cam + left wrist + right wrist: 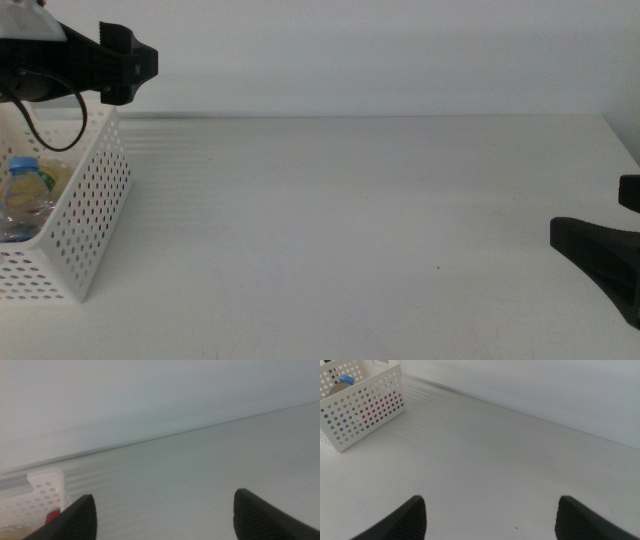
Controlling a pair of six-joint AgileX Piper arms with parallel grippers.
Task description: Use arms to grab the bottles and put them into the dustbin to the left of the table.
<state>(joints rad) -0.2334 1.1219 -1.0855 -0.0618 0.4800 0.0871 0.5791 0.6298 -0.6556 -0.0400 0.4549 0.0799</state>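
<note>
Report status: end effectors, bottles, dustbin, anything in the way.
Left end effector open, empty, above the dustbin. Right end effector open, waiting at the table's right edge. Blue-capped water bottle in the dustbin, red showing through its holes. Nothing in the way.

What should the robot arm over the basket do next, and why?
Probably pull back toward its resting spot. The left gripper hangs open and holds nothing above the basket, where the water bottle already lies. No bottle shows on the table. The right gripper waits raised.
</note>
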